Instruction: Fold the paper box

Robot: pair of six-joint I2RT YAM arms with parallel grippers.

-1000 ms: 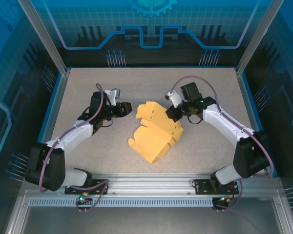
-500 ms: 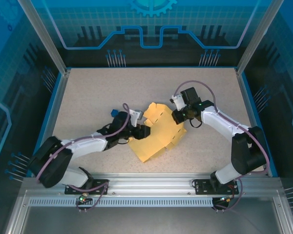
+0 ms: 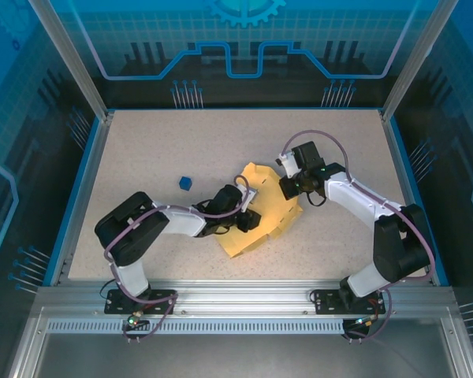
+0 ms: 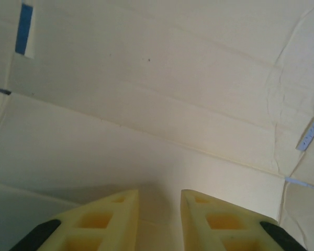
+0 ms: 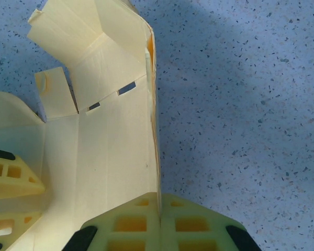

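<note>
Near the middle of the table (image 3: 142, 150) lies the paper box (image 3: 274, 222), a half-raised pale yellow sheet, and we see what has shifted over the last second. Our left pincer (image 3: 251, 220) has swung in from the sheet's left side and now sits on top of it, low over a panel. From the left wrist the card (image 4: 146, 104) is right in front, and the jaws have drawn in to a slim gap with nothing clearly between them. Our right pincer (image 5: 158, 213) stays clamped on the sheet's right edge, with one wall standing beside it. The sheet covers less of the table than before, so we judge that one panel is being pressed along its crease. A small blue block (image 3: 185, 183) sits uncovered, well left of the card. No tab looks locked yet, so most of the folding remains.
</note>
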